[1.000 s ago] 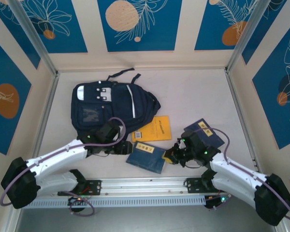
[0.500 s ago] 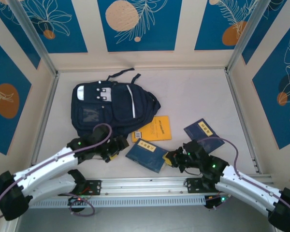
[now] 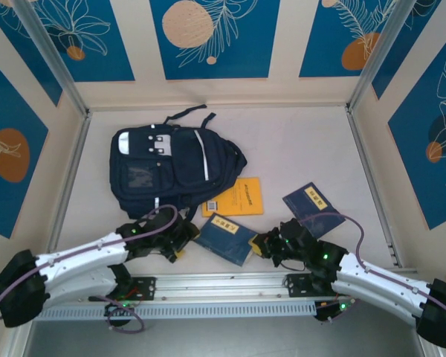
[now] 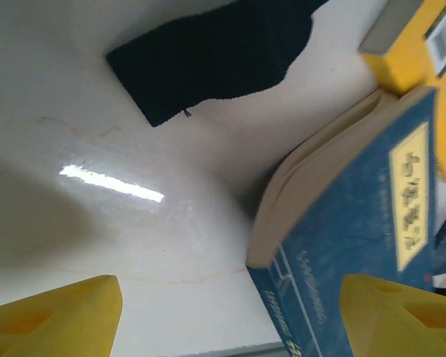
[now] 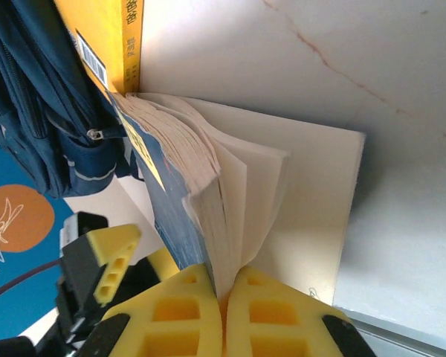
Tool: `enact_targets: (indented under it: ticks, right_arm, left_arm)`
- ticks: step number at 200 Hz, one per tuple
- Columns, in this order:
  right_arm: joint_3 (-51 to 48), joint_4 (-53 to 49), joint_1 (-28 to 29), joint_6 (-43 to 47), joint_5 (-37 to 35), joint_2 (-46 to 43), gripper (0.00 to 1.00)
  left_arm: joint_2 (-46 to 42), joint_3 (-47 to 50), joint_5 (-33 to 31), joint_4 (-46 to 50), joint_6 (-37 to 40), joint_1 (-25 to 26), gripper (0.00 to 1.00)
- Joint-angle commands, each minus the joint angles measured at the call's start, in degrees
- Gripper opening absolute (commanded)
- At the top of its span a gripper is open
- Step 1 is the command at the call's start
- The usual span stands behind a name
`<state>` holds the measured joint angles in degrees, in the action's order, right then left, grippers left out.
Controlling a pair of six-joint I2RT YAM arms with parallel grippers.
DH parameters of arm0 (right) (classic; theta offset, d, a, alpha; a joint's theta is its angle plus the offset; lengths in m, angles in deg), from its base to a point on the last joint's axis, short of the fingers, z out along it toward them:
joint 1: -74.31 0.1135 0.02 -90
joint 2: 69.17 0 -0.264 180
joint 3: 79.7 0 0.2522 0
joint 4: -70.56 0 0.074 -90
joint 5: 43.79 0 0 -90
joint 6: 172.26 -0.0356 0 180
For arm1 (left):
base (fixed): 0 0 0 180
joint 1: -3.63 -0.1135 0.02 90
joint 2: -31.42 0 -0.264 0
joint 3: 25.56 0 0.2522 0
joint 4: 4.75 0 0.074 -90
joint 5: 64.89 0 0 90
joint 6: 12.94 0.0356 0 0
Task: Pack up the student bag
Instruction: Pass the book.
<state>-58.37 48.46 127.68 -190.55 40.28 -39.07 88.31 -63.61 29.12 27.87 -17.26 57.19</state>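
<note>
Pinching blue book (image 3: 224, 238), right claw (image 3: 259, 244); left claw (image 3: 178, 239) spread alongside; yellow book (image 3: 241, 197) beyond

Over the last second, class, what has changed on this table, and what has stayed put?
The left pincer, open, drew back from the bag to the left edge of the near blue book. The right pincer stayed shut on that book's pages. The bag, the yellow book and the far blue book stayed put; the near blue book turned slightly clockwise.
</note>
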Motion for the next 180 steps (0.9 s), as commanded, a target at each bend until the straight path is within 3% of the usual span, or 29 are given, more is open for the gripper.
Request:
enact_targets:
  ticks: [1, 33, 55, 89, 116, 143, 180]
  right_arm:
    - [-0.87, 2.42, 0.08, -2.25, -5.93, 0.04, 0.0]
    - [-1.42, 3.34, 0.8, -2.72, -5.76, -0.01, 0.0]
    - [-1.59, 3.41, 1.27, -2.87, -5.74, -0.28, 0.0]
    - [-2.17, 2.39, 2.51, -3.55, -6.7, -0.99, 0.0]
    - [-0.77, -3.65, 2.79, -3.17, -7.36, -2.22, 0.19]
    - [2.16, -12.73, 2.97, -2.31, -8.5, -2.96, 0.41]
    - [6.19, -19.49, 3.05, 1.63, -10.74, -1.85, 0.56]
  left_arm:
    - [4.11, -1.99, -3.07, -5.36, -2.88, 1.5, 0.74]
    - [10.63, -3.7, -3.59, -10.22, -1.52, 2.01, 0.6]
    - [13.09, -4.52, -3.87, -11.52, -1.27, 2.26, 0.38]
    - [12.58, -6.99, -6.05, -7.77, -0.16, 2.82, 0.14]
    - [8.87, -7.08, -8.14, -4.18, -0.61, 2.86, 0.0]
    - [1.31, -7.07, -13.14, 0.17, -1.62, 2.89, 0.0]
    - [-8.5, -9.48, -21.03, 4.86, 1.64, 2.83, 0.0]
